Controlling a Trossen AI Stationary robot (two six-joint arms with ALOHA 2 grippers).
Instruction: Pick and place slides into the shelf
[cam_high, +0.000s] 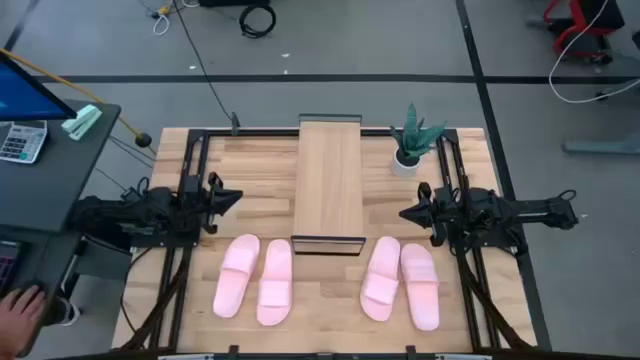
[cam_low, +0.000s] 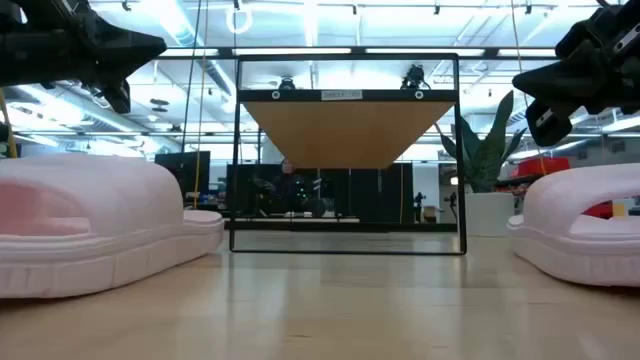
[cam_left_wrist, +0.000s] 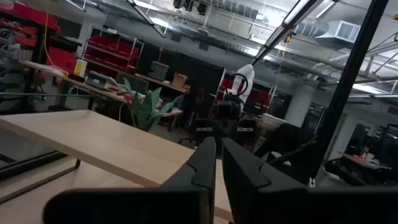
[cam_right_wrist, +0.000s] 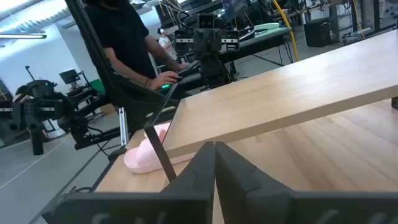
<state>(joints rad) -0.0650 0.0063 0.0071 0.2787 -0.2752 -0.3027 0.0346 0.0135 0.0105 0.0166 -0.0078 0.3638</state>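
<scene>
Four pale pink slides lie soles down on the table near its near edge: one pair (cam_high: 255, 279) left of the shelf's near end, one pair (cam_high: 400, 281) right of it. The shelf (cam_high: 329, 182), a light-wood board on a thin black frame, stands along the table's middle. My left gripper (cam_high: 236, 197) hovers shut left of the shelf, above the table. My right gripper (cam_high: 404, 212) hovers shut right of the shelf. Both point toward the shelf. In the right wrist view one slide (cam_right_wrist: 148, 154) shows beyond the board (cam_right_wrist: 273, 99).
A potted green plant (cam_high: 412, 143) stands at the table's far right, beside the shelf's far end. A person's hand (cam_high: 20, 310) rests off the table's left near corner, by a dark desk with a calculator (cam_high: 20, 140). Bare wood lies between the two pairs of slides.
</scene>
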